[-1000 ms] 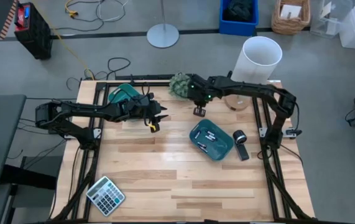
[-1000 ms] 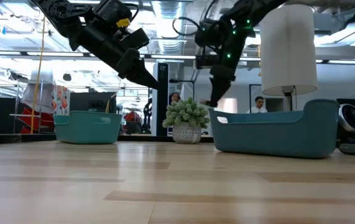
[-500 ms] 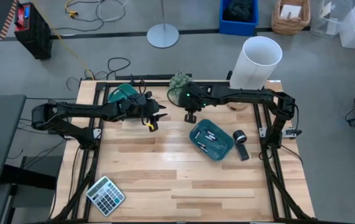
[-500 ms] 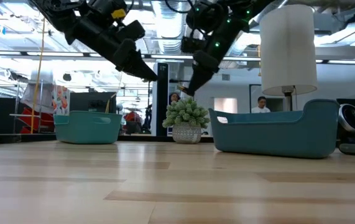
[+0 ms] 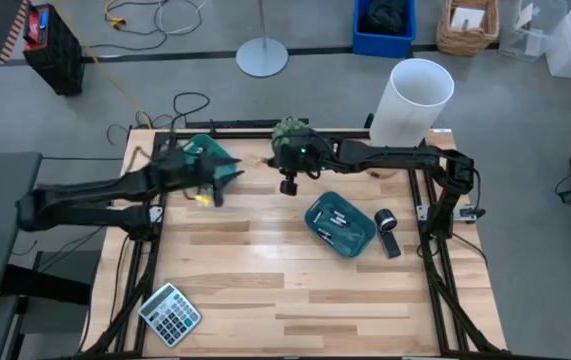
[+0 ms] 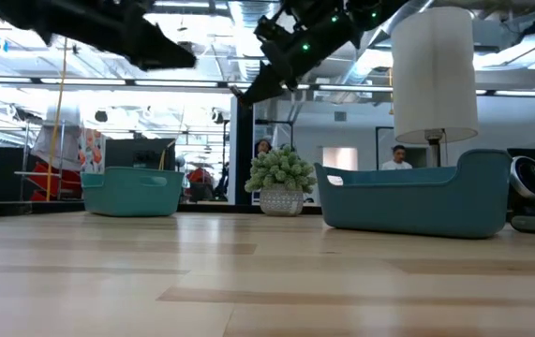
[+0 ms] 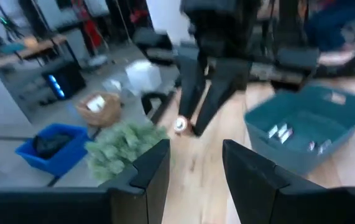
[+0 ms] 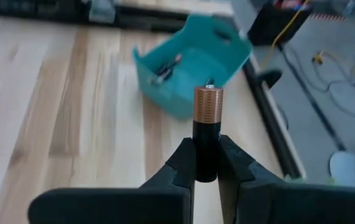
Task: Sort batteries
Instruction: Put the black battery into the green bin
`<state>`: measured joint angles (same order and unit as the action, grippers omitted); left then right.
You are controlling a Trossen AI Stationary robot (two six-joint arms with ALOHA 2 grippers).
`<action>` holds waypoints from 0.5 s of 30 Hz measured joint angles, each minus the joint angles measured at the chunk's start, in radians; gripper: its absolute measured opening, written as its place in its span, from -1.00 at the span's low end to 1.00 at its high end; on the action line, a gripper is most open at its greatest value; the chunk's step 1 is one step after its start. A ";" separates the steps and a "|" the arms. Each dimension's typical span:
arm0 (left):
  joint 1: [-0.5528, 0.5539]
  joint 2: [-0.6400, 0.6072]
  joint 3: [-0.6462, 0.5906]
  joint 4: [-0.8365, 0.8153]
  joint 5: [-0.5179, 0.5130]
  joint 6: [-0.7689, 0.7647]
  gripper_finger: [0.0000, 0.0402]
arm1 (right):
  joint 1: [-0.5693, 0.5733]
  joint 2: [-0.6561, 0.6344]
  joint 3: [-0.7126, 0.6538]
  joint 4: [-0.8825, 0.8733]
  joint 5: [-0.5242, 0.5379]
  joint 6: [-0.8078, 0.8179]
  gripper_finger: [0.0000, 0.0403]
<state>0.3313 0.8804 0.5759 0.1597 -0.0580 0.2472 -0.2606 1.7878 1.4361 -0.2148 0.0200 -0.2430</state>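
- High view: the right gripper (image 5: 288, 186) hangs over the pale wooden slatted tabletop (image 5: 265, 270) near its far edge, just in front of the small green potted plant (image 5: 287, 132). The left gripper (image 5: 205, 194) sits beside the teal plastic tray at the far-left corner (image 5: 201, 150). A second teal plastic tray (image 5: 339, 224) lies right of centre with small cells in it. Just beside that tray is a black-and-silver cylinder gadget (image 5: 386, 228), a grey calculator (image 5: 170, 314) rests at the near-left corner, and a tall white cylinder (image 5: 410, 100) stands at the far right.
- Low view: both arms are raised well above the tabletop; the right gripper (image 6: 239, 94) points down and to the left above the plant (image 6: 281, 182). The far-left tray (image 6: 134, 191) and the nearer right tray (image 6: 415, 198) both rest on the wood, and people show in the room behind.
- Left wrist view: the left arm's own dark fingers (image 7: 155, 168) stand moderately apart with nothing between them. Beyond them are the plant (image 7: 124, 144), the right-hand tray (image 7: 301, 127) holding silvery cells — and the other arm's gripper.
- Right wrist view: the right arm's fingers (image 8: 234, 163) are narrowly closed on a black battery with a copper-coloured top (image 8: 207, 130), held upright between them. The far-left tray (image 8: 189, 65) lies ahead, with a few batteries inside.
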 joint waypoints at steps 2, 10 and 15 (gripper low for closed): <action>0.006 -0.077 -0.014 -0.025 0.000 -0.006 -0.29 | 0.000 0.006 0.000 0.051 -0.003 0.005 -0.77; 0.009 -0.289 -0.044 -0.097 0.000 -0.009 -0.29 | 0.000 0.155 0.041 0.246 -0.073 0.052 -0.77; 0.010 -0.359 -0.044 -0.131 -0.012 -0.011 -0.29 | -0.001 0.300 0.181 0.330 -0.116 0.114 -0.77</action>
<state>0.3408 0.5216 0.5320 0.0289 -0.0697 0.2358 -0.2614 2.0883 1.6171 0.1155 -0.0963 -0.1294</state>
